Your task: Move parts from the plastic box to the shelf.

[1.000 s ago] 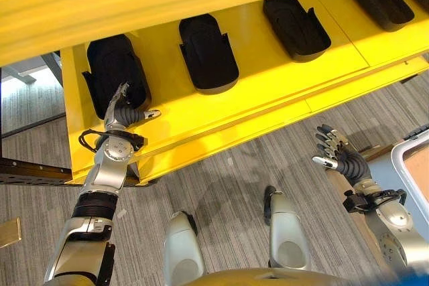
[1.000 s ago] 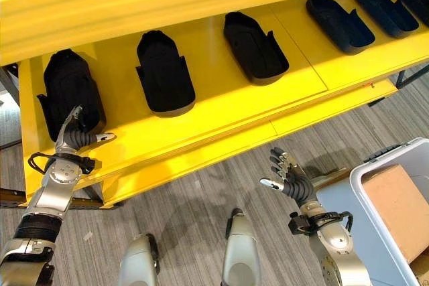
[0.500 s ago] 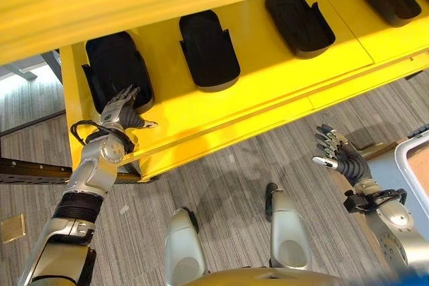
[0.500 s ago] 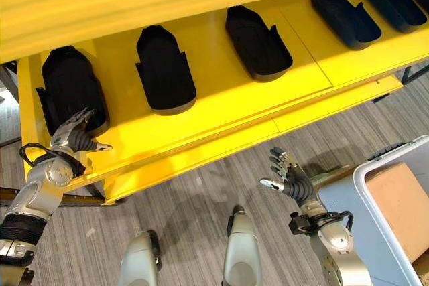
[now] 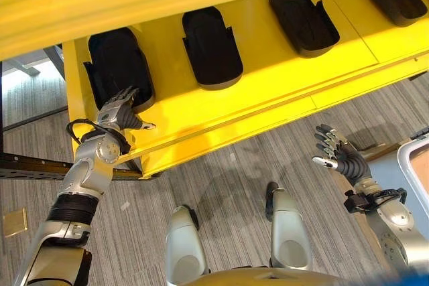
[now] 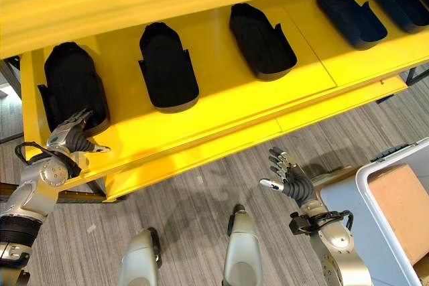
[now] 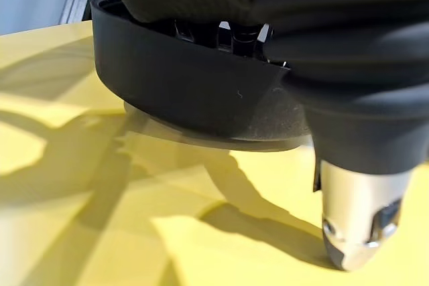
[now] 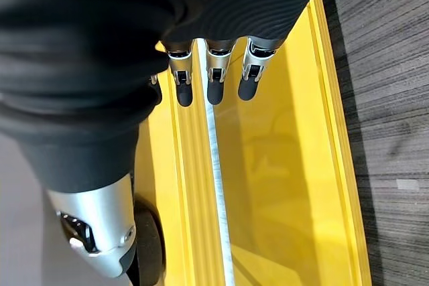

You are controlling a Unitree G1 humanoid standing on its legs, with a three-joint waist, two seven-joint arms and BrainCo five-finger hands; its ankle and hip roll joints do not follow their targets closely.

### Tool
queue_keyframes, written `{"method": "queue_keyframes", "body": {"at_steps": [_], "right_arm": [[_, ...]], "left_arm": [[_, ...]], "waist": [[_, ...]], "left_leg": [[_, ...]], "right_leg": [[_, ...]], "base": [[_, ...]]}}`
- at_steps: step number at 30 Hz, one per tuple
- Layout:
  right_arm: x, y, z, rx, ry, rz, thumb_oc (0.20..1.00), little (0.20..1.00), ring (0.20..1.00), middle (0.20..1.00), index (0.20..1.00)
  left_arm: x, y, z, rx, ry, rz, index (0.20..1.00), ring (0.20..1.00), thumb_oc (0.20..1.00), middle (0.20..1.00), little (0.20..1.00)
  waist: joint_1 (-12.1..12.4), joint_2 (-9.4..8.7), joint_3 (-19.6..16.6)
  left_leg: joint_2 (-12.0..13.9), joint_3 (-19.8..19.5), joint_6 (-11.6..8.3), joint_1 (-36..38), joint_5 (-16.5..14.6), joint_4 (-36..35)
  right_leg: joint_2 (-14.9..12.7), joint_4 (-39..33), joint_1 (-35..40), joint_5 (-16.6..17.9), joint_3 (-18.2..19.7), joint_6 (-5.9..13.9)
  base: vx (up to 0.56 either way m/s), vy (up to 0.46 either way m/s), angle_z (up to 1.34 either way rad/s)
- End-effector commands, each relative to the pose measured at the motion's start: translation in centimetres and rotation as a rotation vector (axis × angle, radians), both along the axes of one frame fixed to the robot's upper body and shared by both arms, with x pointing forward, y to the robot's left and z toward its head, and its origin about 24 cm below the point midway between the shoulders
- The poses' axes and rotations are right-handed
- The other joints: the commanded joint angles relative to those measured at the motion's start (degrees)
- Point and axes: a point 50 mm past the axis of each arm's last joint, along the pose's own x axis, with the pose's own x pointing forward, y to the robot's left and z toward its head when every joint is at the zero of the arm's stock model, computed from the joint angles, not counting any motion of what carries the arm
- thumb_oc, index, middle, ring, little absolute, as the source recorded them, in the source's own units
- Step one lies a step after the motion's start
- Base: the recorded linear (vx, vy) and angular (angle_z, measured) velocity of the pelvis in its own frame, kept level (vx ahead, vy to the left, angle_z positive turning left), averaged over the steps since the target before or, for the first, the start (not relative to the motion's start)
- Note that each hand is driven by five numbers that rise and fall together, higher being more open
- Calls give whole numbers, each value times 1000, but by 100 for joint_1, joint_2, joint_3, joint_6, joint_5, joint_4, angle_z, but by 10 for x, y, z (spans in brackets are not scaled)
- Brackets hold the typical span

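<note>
L hand (image 5: 120, 113) fingers relaxed by part (image 5: 116, 66) on yellow shelf (image 5: 268, 78); R hand (image 5: 338, 155) relaxed over grey floor (image 5: 228, 179).

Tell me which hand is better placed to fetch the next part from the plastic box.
Probably the right hand: it hangs open and free, close to the plastic box. The left hand is far away, at the black part on the shelf.

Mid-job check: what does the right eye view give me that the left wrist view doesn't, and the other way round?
Right eye view: the whole row of black moulded plastic parts on the yellow metal shelf, the open right hand over the floor, and the grey plastic box holding a brown cardboard piece. Left wrist view: a close look at the leftmost part, its lower rim lying on the shelf, the thumb beside it. Shared: that part, the shelf, and the open left hand at the part's near end.
</note>
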Motion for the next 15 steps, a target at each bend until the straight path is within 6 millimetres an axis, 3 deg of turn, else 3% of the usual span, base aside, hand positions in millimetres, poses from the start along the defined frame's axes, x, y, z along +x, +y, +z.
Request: {"method": "queue_keyframes", "body": {"at_steps": [1,7,15], "right_arm": [[0,-7,20,-38,-97,-7,1000,1000,1000,1000,1000],[0,-7,21,-47,-96,-5,1000,1000,1000,1000,1000],[0,-8,21,-46,-95,-2,1000,1000,1000,1000,1000]], "left_arm": [[-6,17,2,98,45,48,1000,1000,1000,1000,1000],[-6,18,5,173,50,45,1000,1000,1000,1000,1000],[-15,31,-8,160,117,92,1000,1000,1000,1000,1000]], "waist": [[-56,-132,-334],[-54,-137,-328],[-41,-120,-315]], "left_leg": [[130,-86,41,169,388,-207],[127,-87,45,164,371,-180],[112,-72,69,131,362,-153]], "right_leg": [[-376,286,334,-285,232,42],[-374,293,323,-287,247,45],[-373,304,283,-272,266,41]], "base": [[0,0,0],[0,0,0],[0,0,0]]}}
